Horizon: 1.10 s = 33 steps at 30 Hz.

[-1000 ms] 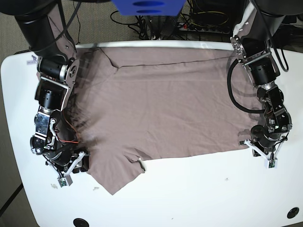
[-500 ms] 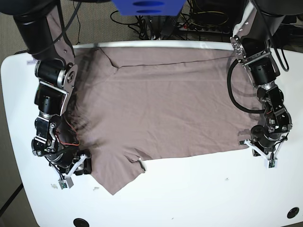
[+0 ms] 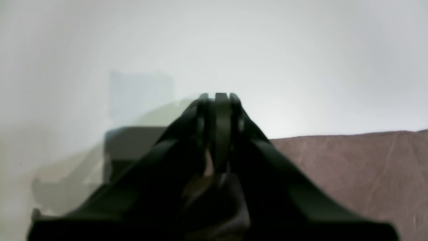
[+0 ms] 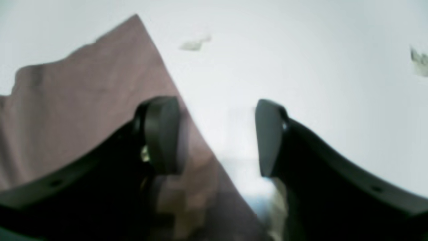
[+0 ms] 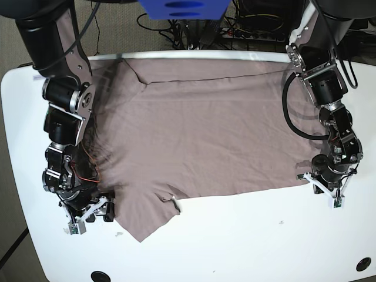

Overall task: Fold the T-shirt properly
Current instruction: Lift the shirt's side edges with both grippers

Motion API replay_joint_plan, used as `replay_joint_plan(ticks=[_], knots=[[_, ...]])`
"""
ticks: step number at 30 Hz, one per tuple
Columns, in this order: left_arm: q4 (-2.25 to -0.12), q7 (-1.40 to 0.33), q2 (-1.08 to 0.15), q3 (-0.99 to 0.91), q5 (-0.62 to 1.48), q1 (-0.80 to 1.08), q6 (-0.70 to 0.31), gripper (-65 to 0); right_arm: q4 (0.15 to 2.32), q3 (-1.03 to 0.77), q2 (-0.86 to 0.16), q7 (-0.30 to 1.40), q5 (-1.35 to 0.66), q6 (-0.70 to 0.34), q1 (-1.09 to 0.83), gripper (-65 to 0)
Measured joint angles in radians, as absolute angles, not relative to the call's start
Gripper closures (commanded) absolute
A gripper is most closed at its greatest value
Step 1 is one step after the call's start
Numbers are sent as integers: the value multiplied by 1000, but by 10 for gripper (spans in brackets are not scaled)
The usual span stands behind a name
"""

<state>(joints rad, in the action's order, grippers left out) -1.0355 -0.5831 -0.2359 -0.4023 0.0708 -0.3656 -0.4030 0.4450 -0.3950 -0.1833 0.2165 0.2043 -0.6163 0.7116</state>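
Now the right pincer [image 4: 217,134] is standing with its jaws wide apart, wider than a second ago, and nothing is between the pads. One pad is hovering over the edge of the T-shirt [image 5: 205,135], the other over the bare white table [image 5: 247,247], so the sleeve's slanted edge is running through the gap. In the base view this right pincer [image 5: 97,210] is sitting at the sleeve corner, slightly lower along the table than before. The left pincer [image 3: 216,100] is staying shut, its jaws pressed together on a small bit of mauve fabric at the hem. The T-shirt is lying spread flat between the two pincers, its shape unchanged from the earlier frames.
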Motion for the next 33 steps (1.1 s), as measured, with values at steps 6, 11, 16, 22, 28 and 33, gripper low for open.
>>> replay_joint_plan(ticks=[6,11,16,22,28,33], knots=[[-1035,-583,-238,-409,71,-366,-403,-17,446,-396,-199,172,212,-593,695,-386],[-1036,-584,-241,-409,70,-365,-403,-10,461,-389,-200,199,206,-599,688,-220],[-1037,-587,-241,-406,70,-363,-403,-8,500,-372,-183,296,205,-636,690,-90],[-1045,-590,-239,-407,70,-360,-397,-8,545,-386,-157,357,214,-683,681,-100],[-1052,-588,-236,-407,67,-355,-392,-7,579,-386,-138,388,219,-688,679,-137],[-1052,-584,-236,-409,67,-355,-393,-8,591,-383,-126,377,233,-687,681,-179]])
